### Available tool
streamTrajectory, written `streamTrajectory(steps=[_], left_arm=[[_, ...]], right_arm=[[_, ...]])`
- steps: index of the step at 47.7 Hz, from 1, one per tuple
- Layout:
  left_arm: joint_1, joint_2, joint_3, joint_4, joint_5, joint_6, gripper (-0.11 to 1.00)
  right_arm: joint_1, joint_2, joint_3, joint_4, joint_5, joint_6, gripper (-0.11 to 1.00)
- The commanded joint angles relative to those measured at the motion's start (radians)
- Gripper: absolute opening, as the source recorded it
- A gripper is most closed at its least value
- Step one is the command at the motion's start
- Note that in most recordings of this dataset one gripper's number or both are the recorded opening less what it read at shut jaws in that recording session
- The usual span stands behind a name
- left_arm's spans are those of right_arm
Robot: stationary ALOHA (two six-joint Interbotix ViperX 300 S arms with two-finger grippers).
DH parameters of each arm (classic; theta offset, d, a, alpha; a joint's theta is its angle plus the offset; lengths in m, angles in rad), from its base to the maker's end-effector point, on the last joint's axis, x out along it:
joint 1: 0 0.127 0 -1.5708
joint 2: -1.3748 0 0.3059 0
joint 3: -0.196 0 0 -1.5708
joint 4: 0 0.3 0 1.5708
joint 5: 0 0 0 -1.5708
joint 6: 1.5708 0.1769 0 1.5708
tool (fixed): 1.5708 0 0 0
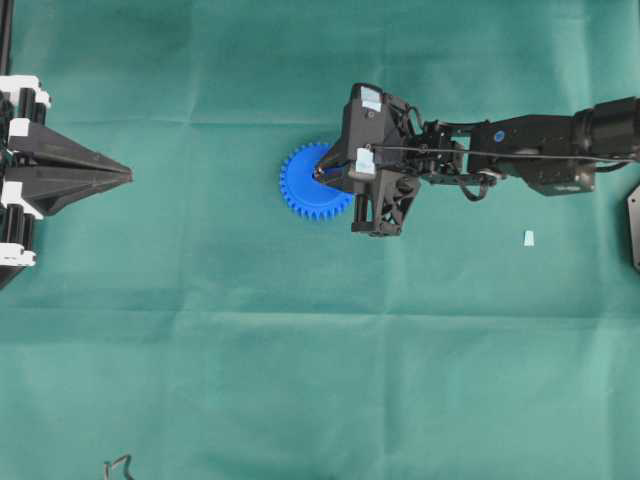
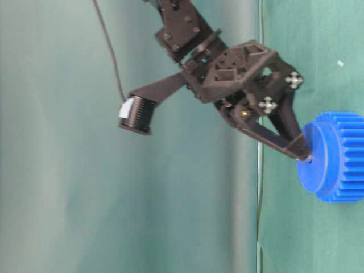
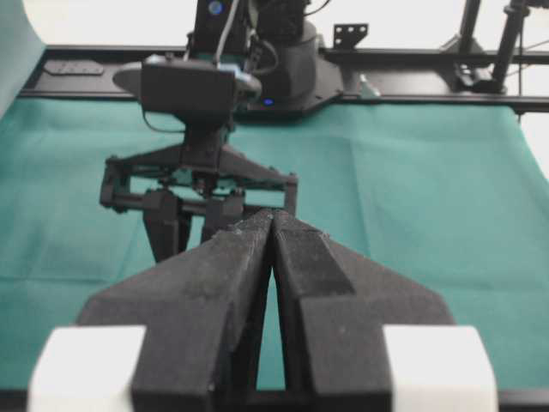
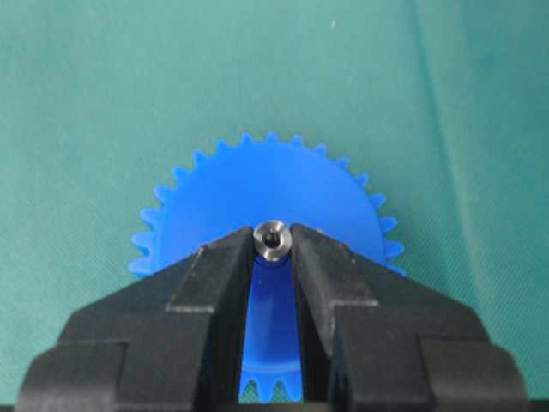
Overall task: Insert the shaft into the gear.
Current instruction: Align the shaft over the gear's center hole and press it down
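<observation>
Right fingers (image 4: 273,249) were clamped on the shaft (image 4: 273,239), seen end-on as a small silvery ring between the tips. Shaft sat right over the middle of the gear (image 4: 266,193), tips touching the raised hub (image 2: 314,159) in the table-level view. Gear lay flat on the green bench (image 1: 300,350). Left fingers (image 3: 273,225) were pressed together, holding nothing, well apart from the gear.

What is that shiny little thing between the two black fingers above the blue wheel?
The shaft, pinched end-on in the right gripper, right over the gear; the right wrist view shows it.
</observation>
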Motion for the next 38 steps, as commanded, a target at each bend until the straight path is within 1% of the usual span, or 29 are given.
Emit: streamTrajectory(steps=[1, 20, 29, 38], left_arm=[[-0.002, 0.003, -0.026, 0.003, -0.005, 0.0, 0.0], [-0.002, 0.005, -0.026, 0.003, -0.005, -0.002, 0.0], [-0.002, 0.005, -0.026, 0.003, -0.006, -0.002, 0.0], [-0.002, 0.003, -0.026, 0.003, -0.005, -0.003, 0.0]], right_arm=[[-0.003, -0.003, -0.012, 0.003, -0.011, 0.002, 0.17], [-0.003, 0.012, -0.011, 0.003, -0.012, 0.003, 0.17], [-0.003, 0.011, -0.012, 0.006, 0.023, 0.006, 0.17], [-0.003, 0.012, -0.012, 0.02, 0.049, 0.008, 0.18]])
